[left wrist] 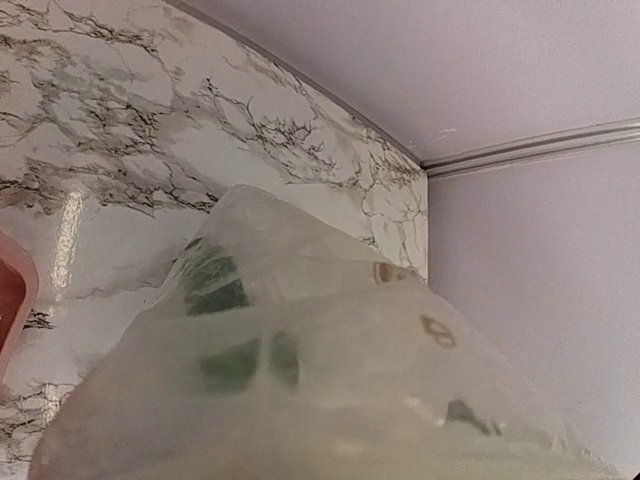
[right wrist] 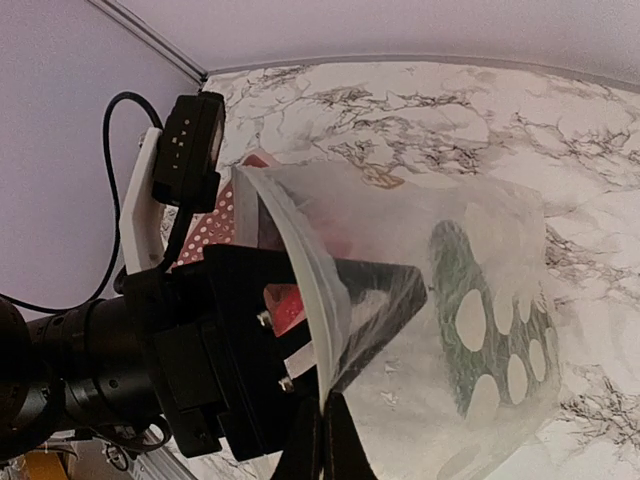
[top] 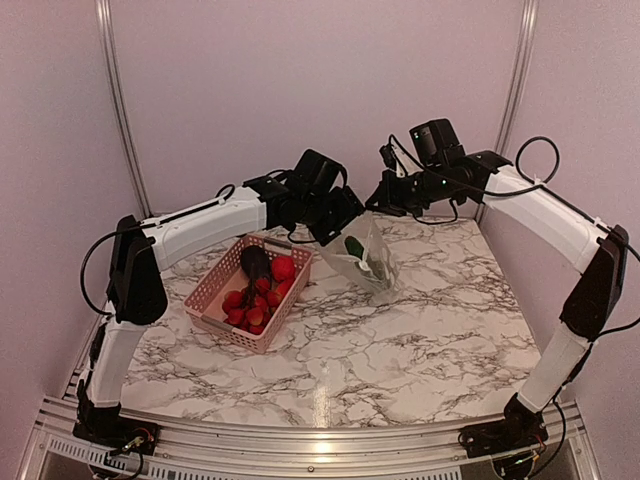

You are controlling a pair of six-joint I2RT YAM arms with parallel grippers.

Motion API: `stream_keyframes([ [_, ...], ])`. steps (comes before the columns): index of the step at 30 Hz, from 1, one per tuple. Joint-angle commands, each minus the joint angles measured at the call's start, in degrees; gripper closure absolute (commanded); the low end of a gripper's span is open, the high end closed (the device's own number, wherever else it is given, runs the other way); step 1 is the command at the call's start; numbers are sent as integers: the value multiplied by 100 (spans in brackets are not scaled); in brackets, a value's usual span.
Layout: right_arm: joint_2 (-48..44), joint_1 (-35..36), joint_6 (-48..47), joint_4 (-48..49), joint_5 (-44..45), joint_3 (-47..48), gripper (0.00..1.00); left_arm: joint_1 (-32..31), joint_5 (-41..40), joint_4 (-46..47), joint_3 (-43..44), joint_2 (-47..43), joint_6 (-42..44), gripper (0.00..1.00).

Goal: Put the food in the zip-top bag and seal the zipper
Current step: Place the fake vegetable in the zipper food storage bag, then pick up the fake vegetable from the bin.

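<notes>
Clear bag (top: 368,265) hangs w/ rim clamped in R gripper (right wrist: 320,440); L gripper (top: 338,225) at mouth, finger spread unclear, so hold mouth wide, drop food (top: 283,267) deep.

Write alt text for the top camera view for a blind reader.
The left gripper and right gripper meet at the top of a clear zip-top bag with a green piece inside, over a marble table. To its left, a pink basket holds a dark eggplant, a red tomato and small red pieces.
</notes>
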Motion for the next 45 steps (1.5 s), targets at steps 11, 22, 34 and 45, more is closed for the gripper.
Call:
stream_keyframes([
  [11, -106, 84, 115, 300, 149, -85, 100, 6, 973, 523, 168, -836, 1002, 1],
  [22, 92, 26, 48, 342, 190, 196, 100, 84, 873, 1034, -638, -1841, 1606, 1],
  [34, 110, -68, -16, 339, 313, 187, 100, -139, -230, 76, -1242, -2753, 3206, 1],
  [45, -375, -669, -301, 73, 378, -144, 100, -243, -2833, 2549, -4659, -5274, 4580, 1],
])
